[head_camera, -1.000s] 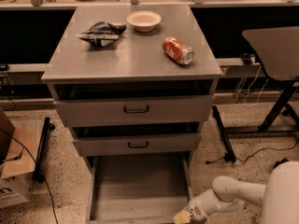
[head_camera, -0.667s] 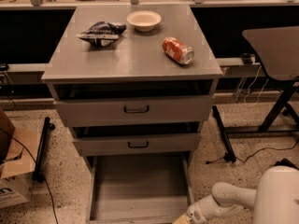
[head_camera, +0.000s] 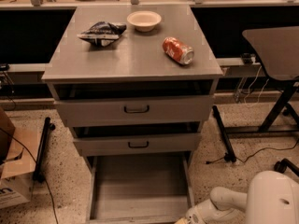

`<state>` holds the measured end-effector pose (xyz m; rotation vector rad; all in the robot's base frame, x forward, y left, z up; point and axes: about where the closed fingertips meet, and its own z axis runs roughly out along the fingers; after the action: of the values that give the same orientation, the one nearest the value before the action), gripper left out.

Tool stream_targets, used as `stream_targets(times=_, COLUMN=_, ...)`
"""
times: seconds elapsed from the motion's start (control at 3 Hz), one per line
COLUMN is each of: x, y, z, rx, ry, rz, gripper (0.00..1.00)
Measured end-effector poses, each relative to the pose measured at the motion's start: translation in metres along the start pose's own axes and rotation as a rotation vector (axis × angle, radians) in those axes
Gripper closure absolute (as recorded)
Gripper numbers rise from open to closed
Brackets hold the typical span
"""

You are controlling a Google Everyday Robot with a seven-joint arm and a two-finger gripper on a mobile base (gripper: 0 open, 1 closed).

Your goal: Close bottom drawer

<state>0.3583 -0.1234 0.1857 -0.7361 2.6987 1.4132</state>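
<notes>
The grey cabinet (head_camera: 135, 59) stands in the middle of the camera view. Its bottom drawer (head_camera: 140, 185) is pulled far out, showing a plain grey inside; its front and handle lie at the frame's lower edge, out of sight. The middle drawer (head_camera: 138, 144) and the top drawer (head_camera: 135, 109), each with a small black bar handle, stand slightly out. My white arm comes in from the lower right, and my gripper (head_camera: 187, 218) is at the open drawer's front right corner, mostly cut off by the frame edge.
On the cabinet top lie a dark snack bag (head_camera: 102, 33), a white bowl (head_camera: 144, 20) and a red soda can (head_camera: 178, 50) on its side. A side table (head_camera: 275, 48) with black legs stands at the right. A cardboard box (head_camera: 11, 171) and cables lie at the left.
My arm and gripper have sunk lower and slightly left at the drawer's front right corner, so less of the gripper shows. The drawer looks unmoved.
</notes>
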Motion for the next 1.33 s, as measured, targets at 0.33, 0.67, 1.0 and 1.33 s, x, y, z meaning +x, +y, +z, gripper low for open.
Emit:
stream_targets(times=0.33, x=-0.003, y=-0.002, z=0.001, rx=-0.001, ry=-0.006, rz=0.001, gripper=1.0)
stream_targets(times=0.67, x=-0.007, y=-0.003, z=0.002, rx=-0.002, ry=-0.013, rz=-0.001, gripper=1.0)
stream_targets(times=1.0, x=-0.011, y=-0.004, z=0.002, rx=-0.003, ry=-0.021, rz=-0.004, gripper=1.0)
stream_targets(times=1.33, x=-0.017, y=-0.005, z=0.002, rx=-0.004, ry=-0.03, rz=-0.008, gripper=1.0)
